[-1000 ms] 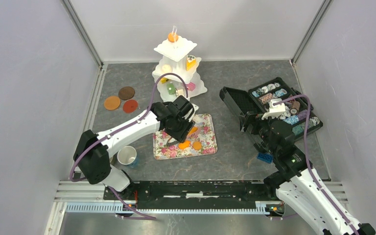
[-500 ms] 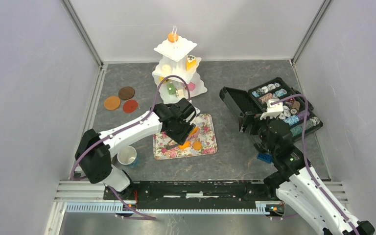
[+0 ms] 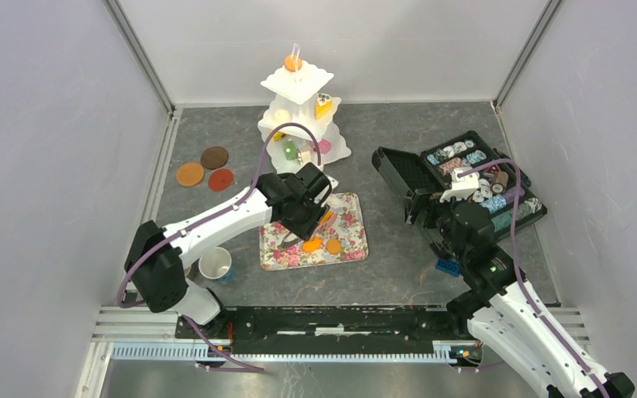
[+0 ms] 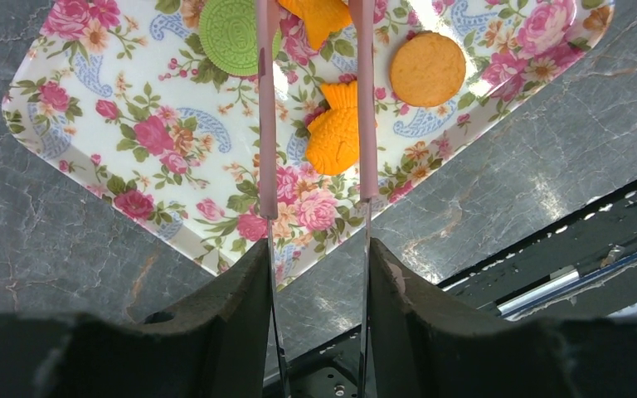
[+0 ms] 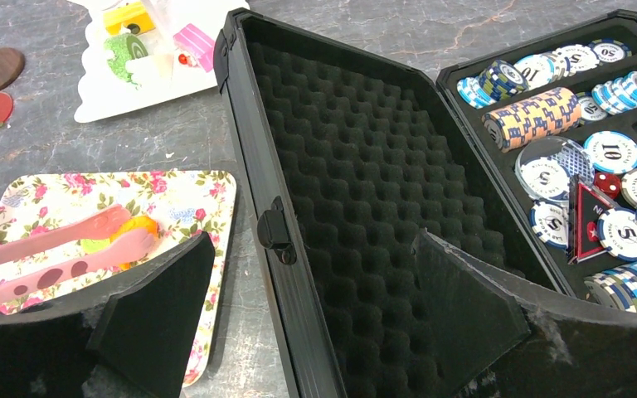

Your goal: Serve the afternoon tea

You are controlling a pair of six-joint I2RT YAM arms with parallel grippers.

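Left gripper (image 4: 317,257): clenched on the pink tongs (image 4: 267,124), one finger outside each tong arm, poised over the floral tray (image 4: 91,124) on the counter.

Right gripper (image 5: 311,240): released, nothing between its fingers, facing the open black case (image 5: 340,166).

Task items on the tray:
- A green biscuit (image 4: 230,33) and a round orange biscuit (image 4: 428,69).
- A fish-shaped cake (image 4: 333,137), lying flat between the tong arms without touching them.
- A second orange cake (image 4: 323,16) at the tong tips, cut off by the frame edge. Whether it is pinched cannot be told.

More cakes sit on the white tiered stand (image 3: 297,83). The saucers (image 3: 214,157) lie close together, far left.

Assessment: the pieces appear small, light, rigid and smooth-faced, so liable to slip or twist out of the tongs. Best taken across the narrower width, tips near the middle, with a moderate squeeze
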